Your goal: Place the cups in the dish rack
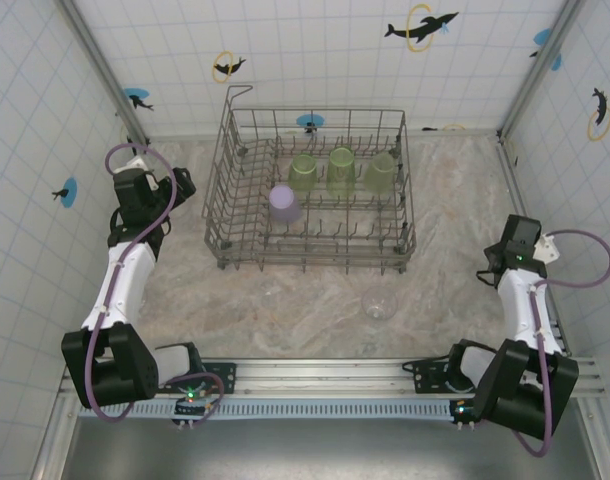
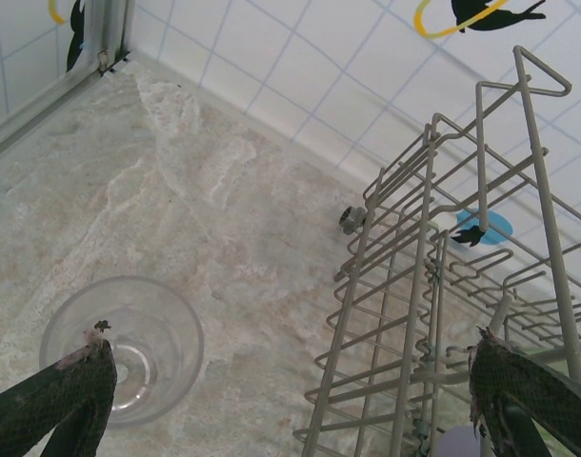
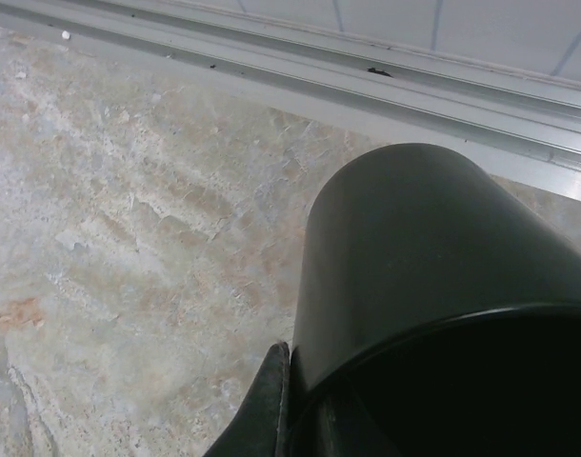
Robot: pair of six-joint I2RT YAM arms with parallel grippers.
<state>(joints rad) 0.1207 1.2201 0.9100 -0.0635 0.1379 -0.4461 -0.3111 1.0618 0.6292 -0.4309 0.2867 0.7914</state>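
Right gripper (image 3: 292, 419) is clamped on the mug (image 3: 424, 257) wall by the table (image 1: 315, 300) right edge, a rim pinch likely meant for lifting it to the rack (image 1: 225, 200). Left gripper (image 1: 183, 186) is wide open at the rack's left side, finger beside a glass (image 2: 119, 347), probably lining up. The rack holds three green tumblers (image 1: 341, 170) and one lavender tumbler (image 1: 284, 203). A second glass (image 1: 379, 303) sits toward the near edge.

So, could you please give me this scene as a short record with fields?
rack: grey wire dish rack
inside rack: three translucent green tumblers, one lavender tumbler
outside rack: clear glass in front; another clear glass near left jaws
left jaws: open, empty
right jaws: shut on black mug
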